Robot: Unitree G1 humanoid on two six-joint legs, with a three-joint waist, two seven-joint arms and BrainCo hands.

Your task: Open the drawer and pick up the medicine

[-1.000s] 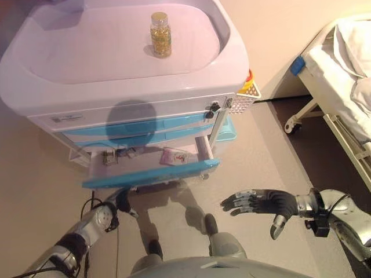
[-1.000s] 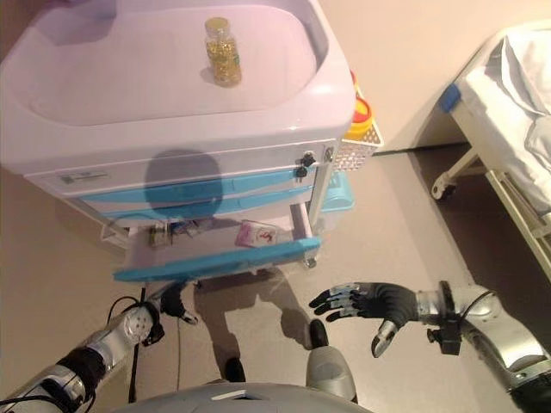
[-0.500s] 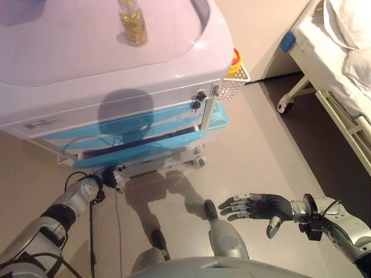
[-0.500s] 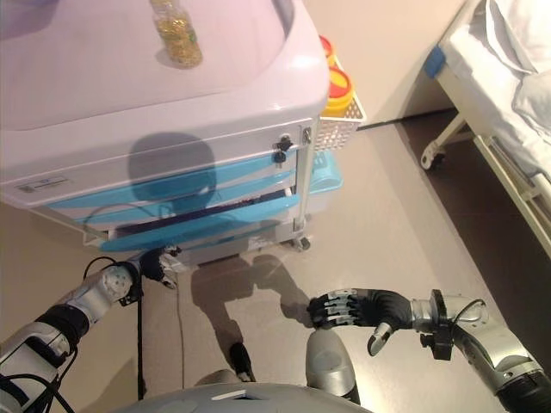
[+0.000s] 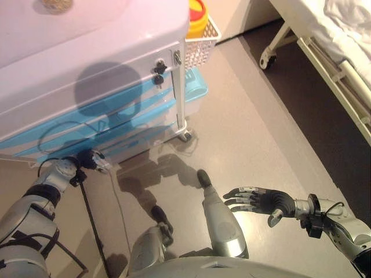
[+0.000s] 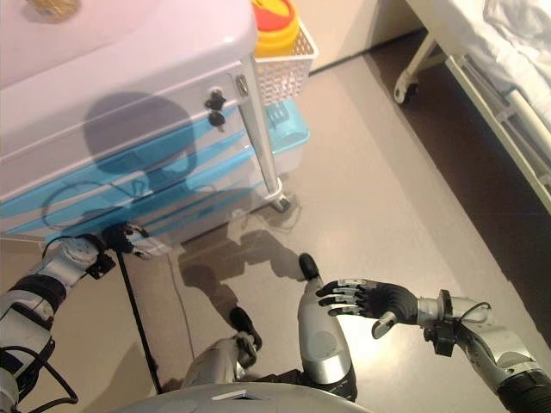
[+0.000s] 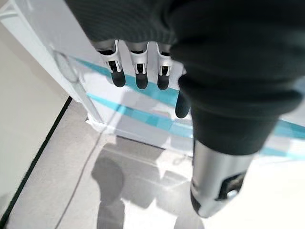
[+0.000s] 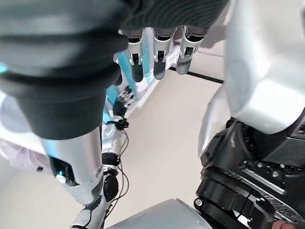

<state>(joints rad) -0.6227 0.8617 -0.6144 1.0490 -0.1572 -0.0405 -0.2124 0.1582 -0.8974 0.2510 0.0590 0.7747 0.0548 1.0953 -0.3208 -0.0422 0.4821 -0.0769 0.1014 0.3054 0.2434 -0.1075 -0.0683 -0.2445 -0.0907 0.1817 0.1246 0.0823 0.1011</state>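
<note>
Left eye view: held the left hand low at the cart's bottom left corner, just beside the lowest blue drawer, grasping nothing. Showed every drawer front flush, so no medicine in sight, presumably shut inside. Caught only a bottle at the far edge of the cart top. Kept the right hand splayed and empty over the floor, well apart from the cart.

Right eye view: gave the same layout, with nothing more of the drawer's contents.

Left wrist view: pointed straight fingers at the blue fronts, near them, contact impossible to tell.

Right wrist view: displayed straight, relaxed fingers with nothing between them and the thumb.

Judged likely: a small, light pack, easily crushed or slid about, best pinched by its edges once the drawer is drawn out by its front lip.
</note>
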